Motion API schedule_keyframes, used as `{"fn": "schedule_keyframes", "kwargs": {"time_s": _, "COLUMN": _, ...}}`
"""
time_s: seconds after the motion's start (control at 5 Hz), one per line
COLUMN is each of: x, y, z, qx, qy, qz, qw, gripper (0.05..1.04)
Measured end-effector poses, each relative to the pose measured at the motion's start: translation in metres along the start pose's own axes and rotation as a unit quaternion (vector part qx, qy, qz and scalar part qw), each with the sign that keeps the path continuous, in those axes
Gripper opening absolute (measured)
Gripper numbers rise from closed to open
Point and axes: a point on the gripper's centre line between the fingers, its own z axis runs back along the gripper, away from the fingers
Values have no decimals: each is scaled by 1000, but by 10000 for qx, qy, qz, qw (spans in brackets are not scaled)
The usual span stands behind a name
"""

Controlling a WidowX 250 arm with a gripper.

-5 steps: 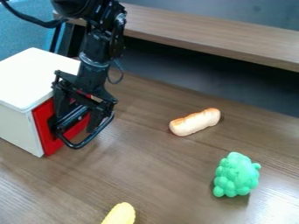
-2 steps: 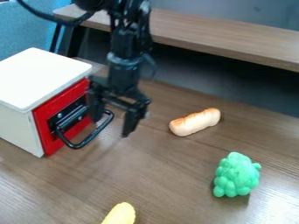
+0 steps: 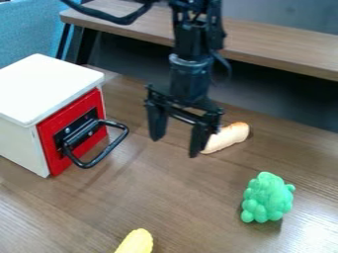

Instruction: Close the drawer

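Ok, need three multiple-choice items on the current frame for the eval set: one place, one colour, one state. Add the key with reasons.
1. Where is the green toy?
A) On top of the white box
B) Inside a bowl
C) On the table

2. What colour is the drawer front?
A) Red
B) Yellow
C) Blue

3. How do the fingers of the end effector stand?
A) Pressed together
B) Spread apart
C) Clamped on the handle

Key:
1. C: it sits on the brown wood-grain surface, low at the right of the view.
2. A: the panel around the black handle mount is red.
3. B: a wide gap shows between the two tips, both off to the right of the handle.
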Motion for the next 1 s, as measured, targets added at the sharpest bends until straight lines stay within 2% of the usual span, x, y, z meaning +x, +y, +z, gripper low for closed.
{"fn": "schedule_keyframes", "kwargs": {"time_s": 0.2, "x": 3, "y": -18, "z": 8, "qx": -137, "qy": -45, "qz": -89, "qw": 9999, "gripper": 999}}
{"fn": "schedule_keyframes", "kwargs": {"time_s": 0.4, "x": 8, "y": -22, "z": 18, "qx": -206, "qy": -129, "qz": -55, "qw": 9997, "gripper": 999}}
{"fn": "schedule_keyframes", "kwargs": {"time_s": 1.0, "x": 9, "y": -22, "z": 20, "qx": -222, "qy": -143, "qz": -89, "qw": 9996, "gripper": 999}}
